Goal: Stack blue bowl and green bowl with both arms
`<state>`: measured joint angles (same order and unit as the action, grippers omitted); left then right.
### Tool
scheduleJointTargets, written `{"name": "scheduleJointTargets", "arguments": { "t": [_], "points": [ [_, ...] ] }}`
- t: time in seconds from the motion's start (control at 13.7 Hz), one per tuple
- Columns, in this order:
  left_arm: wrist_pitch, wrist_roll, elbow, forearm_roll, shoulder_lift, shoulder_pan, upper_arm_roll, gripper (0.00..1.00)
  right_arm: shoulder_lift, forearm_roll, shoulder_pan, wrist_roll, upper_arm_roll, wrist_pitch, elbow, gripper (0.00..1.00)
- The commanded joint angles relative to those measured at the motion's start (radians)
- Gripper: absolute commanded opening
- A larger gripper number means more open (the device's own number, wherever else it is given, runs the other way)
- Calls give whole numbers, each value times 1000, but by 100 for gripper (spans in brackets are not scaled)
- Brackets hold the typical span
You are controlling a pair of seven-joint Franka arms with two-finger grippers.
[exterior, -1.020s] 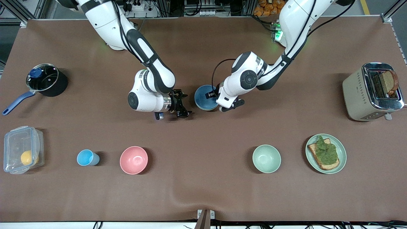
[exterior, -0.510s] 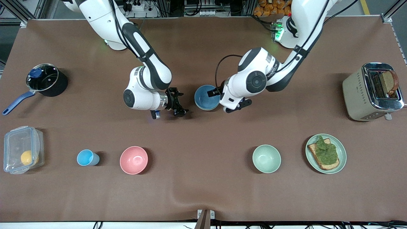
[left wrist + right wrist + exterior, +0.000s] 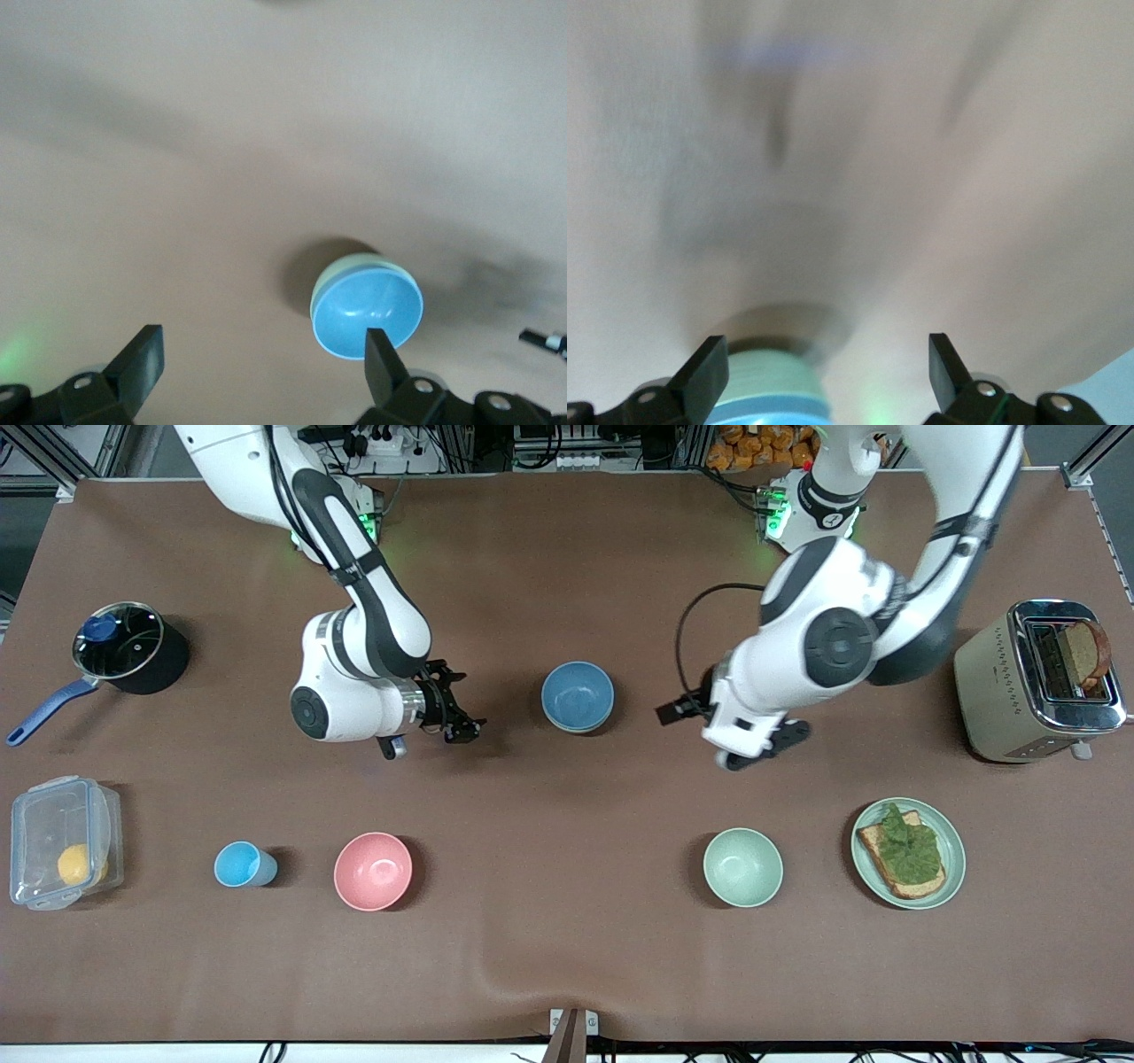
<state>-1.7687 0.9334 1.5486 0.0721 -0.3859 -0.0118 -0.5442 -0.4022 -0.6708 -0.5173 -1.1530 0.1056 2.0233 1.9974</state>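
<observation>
Now: blue bowl (image 3: 577, 694) sits nested in the green bowl (image 3: 341, 270), stack upright on the brown table (image 3: 567, 957) mid-way between the two arms; only a pale green rim shows under the blue. Left gripper (image 3: 261, 359) is up over bare table toward the left arm's end, fingers spread wide, holding nothing. Right gripper (image 3: 828, 365) is over bare table toward the right arm's end of the stack, fingers also wide apart and empty. Mint bowl (image 3: 742, 866) and pink bowl (image 3: 373, 871) sit nearer the front camera, well apart from the stack.
</observation>
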Motion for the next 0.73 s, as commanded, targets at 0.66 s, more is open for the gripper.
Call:
{"name": "scheduleJointTargets", "arguments": {
  "t": [0.66],
  "points": [
    [135, -96, -113, -239, 58, -172, -14, 100, 237, 430, 272, 360, 51, -363, -72, 100]
  ]
}}
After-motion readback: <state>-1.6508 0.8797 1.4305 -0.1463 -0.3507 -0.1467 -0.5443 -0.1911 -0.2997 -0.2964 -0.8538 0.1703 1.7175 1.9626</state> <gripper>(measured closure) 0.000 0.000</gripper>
